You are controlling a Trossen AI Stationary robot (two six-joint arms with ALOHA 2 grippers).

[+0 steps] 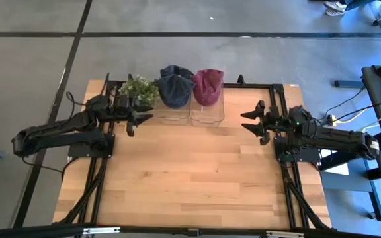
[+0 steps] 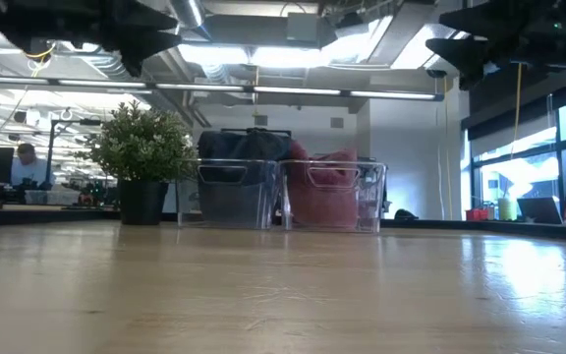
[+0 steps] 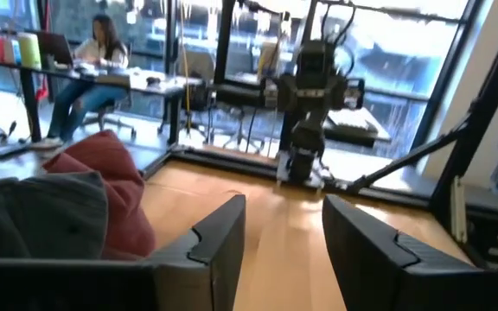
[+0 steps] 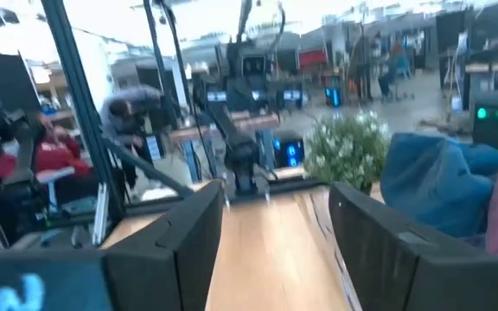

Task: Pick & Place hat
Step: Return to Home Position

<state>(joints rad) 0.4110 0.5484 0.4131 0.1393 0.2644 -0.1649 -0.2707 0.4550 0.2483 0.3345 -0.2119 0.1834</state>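
A dark blue hat (image 1: 175, 86) sits in the left of two clear bins (image 1: 172, 114) at the table's far edge. A maroon hat (image 1: 208, 85) sits in the right clear bin (image 1: 208, 114). Both hats also show in the low view, the blue one (image 2: 239, 147) and the maroon one (image 2: 324, 182). My left gripper (image 1: 144, 114) is open and empty, raised above the table just left of the bins. My right gripper (image 1: 250, 122) is open and empty, raised above the table right of the bins.
A small potted plant (image 1: 138, 88) stands at the far edge, left of the bins and beside my left gripper. The bare wooden table top (image 1: 190, 178) stretches from the bins to the near edge. People sit at desks in the room beyond (image 3: 93, 52).
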